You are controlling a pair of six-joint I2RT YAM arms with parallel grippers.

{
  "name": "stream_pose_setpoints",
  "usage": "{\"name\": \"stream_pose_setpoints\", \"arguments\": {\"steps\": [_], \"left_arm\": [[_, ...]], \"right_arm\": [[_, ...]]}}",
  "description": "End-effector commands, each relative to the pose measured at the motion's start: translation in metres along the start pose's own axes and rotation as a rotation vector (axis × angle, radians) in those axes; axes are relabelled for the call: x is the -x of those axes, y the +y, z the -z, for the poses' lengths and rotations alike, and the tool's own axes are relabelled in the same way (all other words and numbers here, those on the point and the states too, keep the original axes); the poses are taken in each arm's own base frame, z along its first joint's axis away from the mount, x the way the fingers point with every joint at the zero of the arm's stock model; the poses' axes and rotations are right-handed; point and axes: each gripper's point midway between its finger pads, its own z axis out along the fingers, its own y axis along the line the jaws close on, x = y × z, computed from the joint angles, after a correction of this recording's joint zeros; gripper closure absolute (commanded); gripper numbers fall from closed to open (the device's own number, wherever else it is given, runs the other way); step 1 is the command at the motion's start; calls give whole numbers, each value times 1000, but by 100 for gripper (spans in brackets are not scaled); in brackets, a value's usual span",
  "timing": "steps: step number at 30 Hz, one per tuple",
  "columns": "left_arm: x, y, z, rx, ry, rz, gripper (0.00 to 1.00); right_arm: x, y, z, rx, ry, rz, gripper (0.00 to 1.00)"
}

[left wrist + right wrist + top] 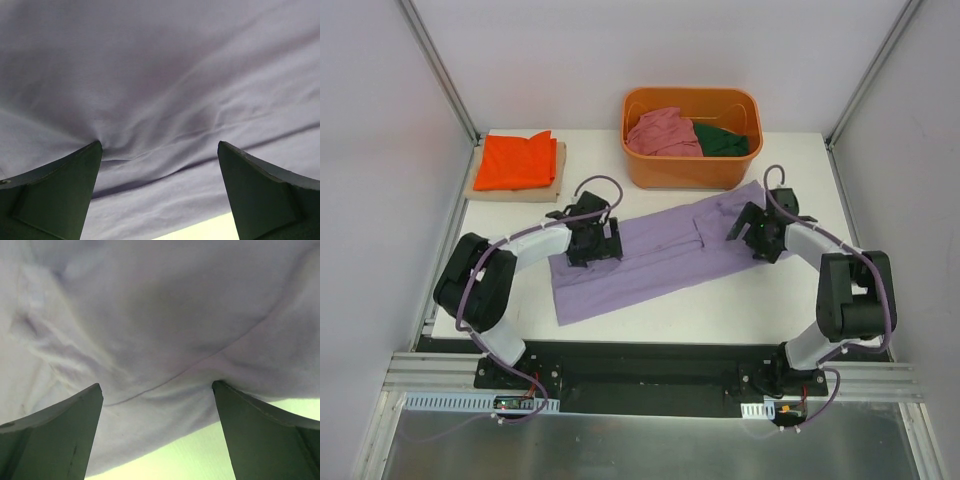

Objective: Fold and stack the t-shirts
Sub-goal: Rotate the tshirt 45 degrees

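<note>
From my station I see the light purple cloth t-shirt (660,255) lying flat on the white counter (720,305). It runs slantwise from near left to far right and is already doubled lengthwise into a long band, with a fold line showing along its middle.

The left end effector (594,243) sits on the band's left part and the right end effector (757,238) on its right end, well apart. I judge that spacing lets me handle both ends of the band together for the next crosswise fold.

On the left wrist view the fingers (55,195) are spread wide with their tips down on the fabric. Wrinkles gather at the left tip, but nothing is pinched between them. The right wrist view shows the same: wide-spread fingers (265,430) resting on the cloth near its edge, with bare counter just beyond and no grip taken. I read both as set to close on the edges, not yet holding.

A folded bright orange t-shirt (517,160) lies on a tan board (485,188) at the far left, which I take as the start of the stack. The orange plastic tub (692,170) at the far edge holds a dusty pink t-shirt (663,132) and a dark green t-shirt (724,143), crumpled and waiting their turn.
</note>
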Motion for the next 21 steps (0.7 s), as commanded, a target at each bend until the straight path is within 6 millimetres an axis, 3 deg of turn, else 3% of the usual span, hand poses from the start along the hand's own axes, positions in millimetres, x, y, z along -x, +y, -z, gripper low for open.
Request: {"name": "stream_pose_setpoints", "arguments": {"steps": [1, 7, 12, 16, 19, 21], "left_arm": [[-71, -24, 8, -66, 145, -50, 1], [-112, -77, 32, -195, 188, -104, 1], [-134, -110, 49, -260, 224, -119, 1], [-116, -118, 60, -280, 137, -161, 1], [-90, -110, 72, -232, 8, -176, 1], [-76, -98, 81, -196, -65, -167, 1]], "right_arm": [[16, -42, -7, -84, 37, -107, 4], [58, -81, -4, -162, 44, -182, 4], [96, -96, -5, -182, 30, -195, 4], [115, -82, 9, -145, -15, -79, 4], [121, -66, 40, -145, -85, 7, 4], [114, -42, 63, -115, -142, 95, 4]]}}
